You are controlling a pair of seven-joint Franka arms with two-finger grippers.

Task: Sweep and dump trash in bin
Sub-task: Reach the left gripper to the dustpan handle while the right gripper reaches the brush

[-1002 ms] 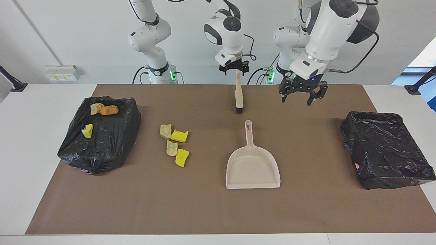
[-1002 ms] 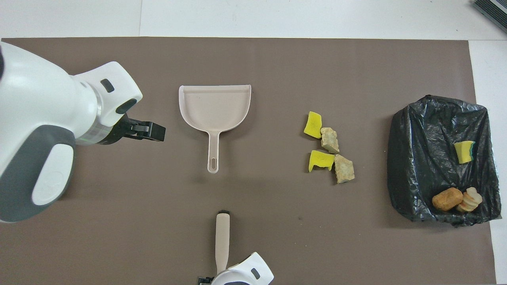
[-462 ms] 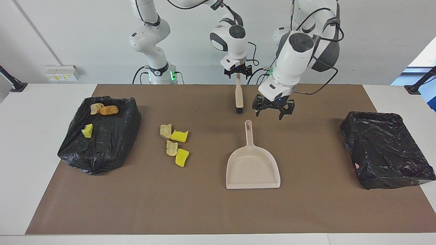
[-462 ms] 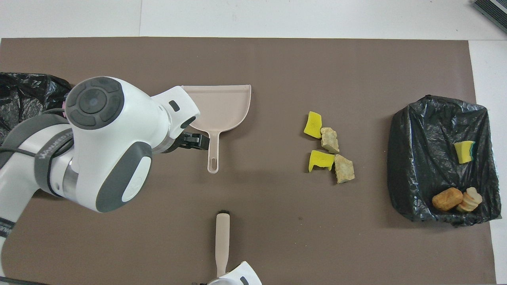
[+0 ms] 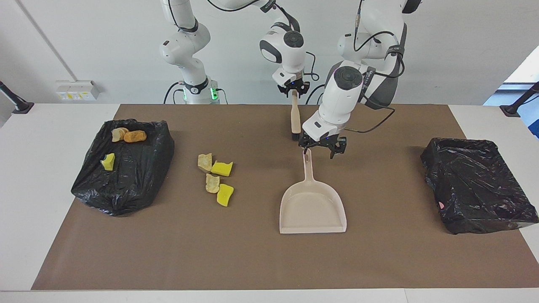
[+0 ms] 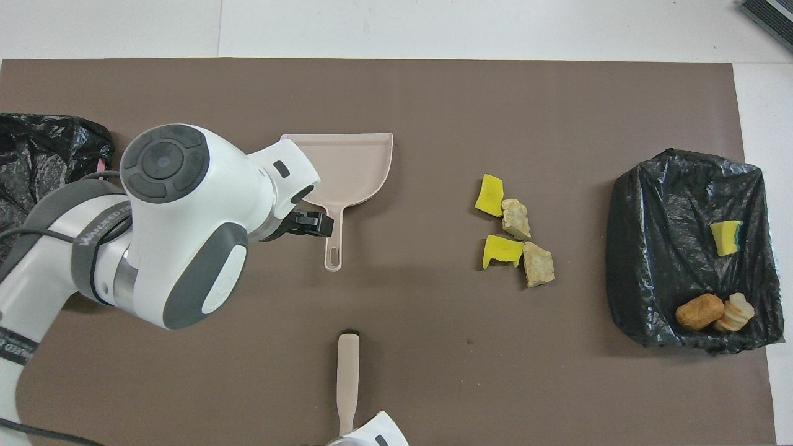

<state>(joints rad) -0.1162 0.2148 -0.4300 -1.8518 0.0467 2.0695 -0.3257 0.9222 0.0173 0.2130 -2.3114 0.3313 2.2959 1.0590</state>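
A brown mat (image 5: 252,261) covers the white table. On it 4 chunks of trash (image 5: 215,179), yellow and tan, lie clustered between the beige dustpan (image 5: 311,208) and a black bag (image 5: 134,176) at the right arm's end, which carries 3 more. A black-lined bin (image 5: 476,189) sits at the left arm's end. The left gripper (image 5: 318,148), claw spread, hangs over the end of the dustpan's handle. The right gripper (image 5: 293,89) is at the brush (image 5: 295,120) handle's tip; I cannot tell if it pinches.
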